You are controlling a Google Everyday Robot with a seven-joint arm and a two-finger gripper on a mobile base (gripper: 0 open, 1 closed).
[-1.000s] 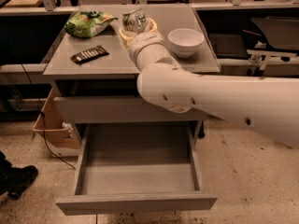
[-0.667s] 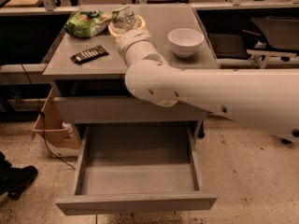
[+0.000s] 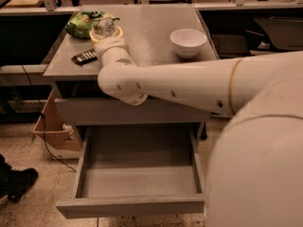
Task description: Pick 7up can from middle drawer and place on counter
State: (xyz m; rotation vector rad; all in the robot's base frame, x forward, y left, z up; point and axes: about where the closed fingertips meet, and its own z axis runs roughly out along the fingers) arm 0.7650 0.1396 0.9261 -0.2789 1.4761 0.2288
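The 7up can point(image 3: 104, 26), silver with a green and white label, sits at the tip of my white arm over the left part of the counter point(image 3: 151, 22). My gripper point(image 3: 105, 31) is closed around the can, right beside the green snack bag. I cannot tell whether the can's base touches the counter. The middle drawer point(image 3: 85, 155) is pulled open below, and its grey tray holds nothing. My arm stretches from the lower right across the cabinet front.
A white bowl point(image 3: 188, 41) stands on the counter's right. A green snack bag point(image 3: 81, 24) lies at the back left, with a black wrapped snack bar near the left front edge. A cardboard box point(image 3: 53, 132) and a dark shoe point(image 3: 15, 183) are on the floor at left.
My arm has swung left across the counter with the can, from near the bowl to beside the green bag. The drawer has stayed open.
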